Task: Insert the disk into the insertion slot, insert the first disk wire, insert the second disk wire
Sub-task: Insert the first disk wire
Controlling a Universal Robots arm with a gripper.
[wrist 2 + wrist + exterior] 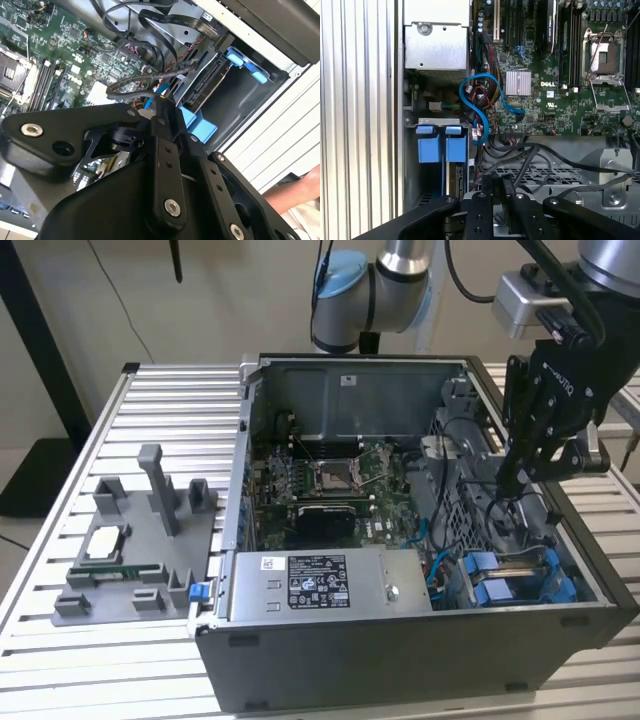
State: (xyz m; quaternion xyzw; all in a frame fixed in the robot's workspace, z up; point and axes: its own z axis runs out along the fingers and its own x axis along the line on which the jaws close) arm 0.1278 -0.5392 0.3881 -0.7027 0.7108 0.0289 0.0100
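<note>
Slatted aluminium table (175, 390) with open computer case (400, 660) and grey fixture (135, 552)

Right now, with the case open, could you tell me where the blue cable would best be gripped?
Probably at the wide bend of the blue cable, coming from above through the open side of the computer case. There the loop swings out away from the red and black wires, while both its ends run in among other parts.

White label (316, 582) on power-supply box (405, 585): print too small to read.
</note>
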